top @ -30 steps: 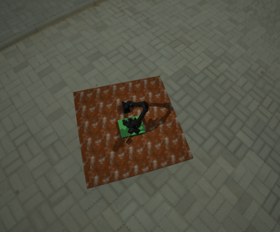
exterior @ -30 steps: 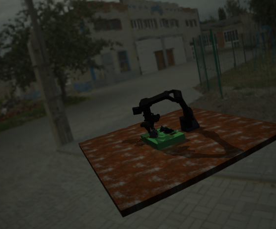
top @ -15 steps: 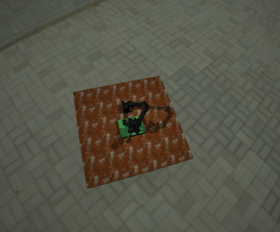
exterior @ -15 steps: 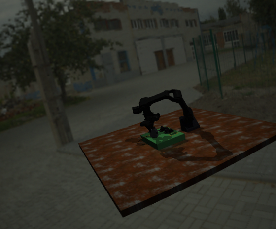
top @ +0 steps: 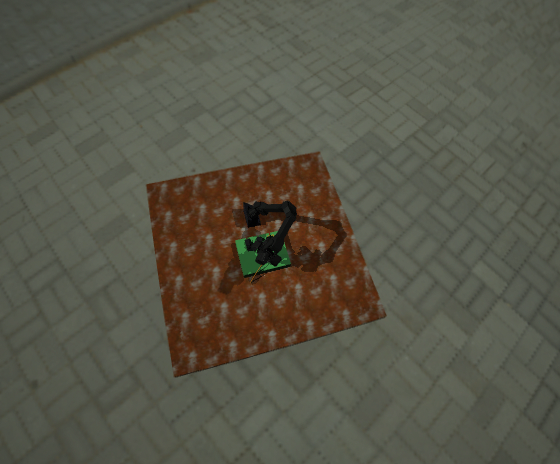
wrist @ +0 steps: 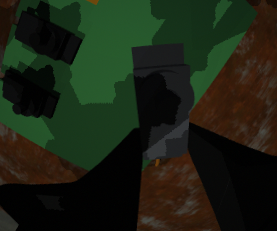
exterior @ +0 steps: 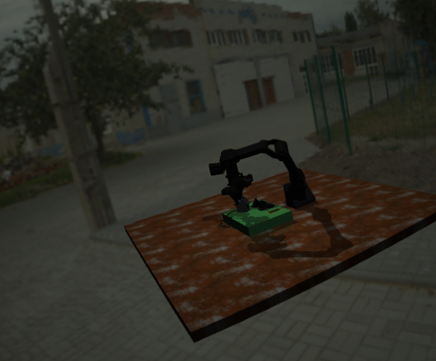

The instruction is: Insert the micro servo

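Note:
The loose micro servo [exterior: 244,206] [wrist: 161,109] is a grey block with its round top towards the wrist camera. My gripper [top: 267,254] [exterior: 242,201] [wrist: 162,131] is shut on the servo's sides near one end. They are over the green deck [top: 243,255] [exterior: 251,222] [wrist: 101,89], near an edge; the servo seems slightly raised, but the gap is unclear. Its thin orange cable [top: 256,274] [wrist: 157,162] trails past the deck's edge. A dark slot with yellow marks [exterior: 275,210], apparently the marked pocket, lies elsewhere on the deck; only an orange mark [wrist: 92,0] shows in the wrist view.
Two dark fitted servos [wrist: 45,36] [wrist: 29,94] stand up from the deck beside the held servo. The arm's base [top: 252,215] [exterior: 300,196] stands behind the deck on the rust-coloured table top [top: 206,320] [exterior: 226,284]. Dark shadows cross the deck.

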You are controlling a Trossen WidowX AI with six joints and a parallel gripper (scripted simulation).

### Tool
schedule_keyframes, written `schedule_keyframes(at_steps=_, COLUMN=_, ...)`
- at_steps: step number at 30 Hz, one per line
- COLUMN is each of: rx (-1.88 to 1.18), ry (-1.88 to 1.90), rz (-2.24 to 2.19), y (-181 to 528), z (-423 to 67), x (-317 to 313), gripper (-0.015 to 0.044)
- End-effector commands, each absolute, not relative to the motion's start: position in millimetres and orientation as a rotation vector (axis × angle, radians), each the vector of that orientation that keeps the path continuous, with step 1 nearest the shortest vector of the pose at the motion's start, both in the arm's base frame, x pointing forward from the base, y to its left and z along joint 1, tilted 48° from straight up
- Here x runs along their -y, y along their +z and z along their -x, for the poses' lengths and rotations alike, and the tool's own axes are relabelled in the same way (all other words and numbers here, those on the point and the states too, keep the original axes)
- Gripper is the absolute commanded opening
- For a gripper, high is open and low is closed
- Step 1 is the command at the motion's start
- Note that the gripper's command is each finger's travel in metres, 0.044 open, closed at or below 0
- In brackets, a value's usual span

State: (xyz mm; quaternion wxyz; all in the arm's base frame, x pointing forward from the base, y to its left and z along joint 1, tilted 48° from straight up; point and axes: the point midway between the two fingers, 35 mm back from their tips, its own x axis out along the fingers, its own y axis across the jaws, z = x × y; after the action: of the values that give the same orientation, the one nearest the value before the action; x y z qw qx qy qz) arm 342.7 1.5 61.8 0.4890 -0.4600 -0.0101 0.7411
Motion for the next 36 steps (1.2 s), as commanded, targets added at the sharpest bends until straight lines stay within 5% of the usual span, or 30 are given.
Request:
schedule_keyframes(at_steps=1, rx=0.026, ry=1.797, rz=1.127, y=64, z=-342, x=1, gripper=0.0)
schedule_keyframes(at_steps=21, rx=0.024, ry=1.799, rz=1.125, y=63, z=-299, x=7, gripper=0.0)
schedule_keyframes(at_steps=36, rx=0.026, ry=1.799, rz=1.122, y=120, z=-290, x=-45, gripper=0.0)
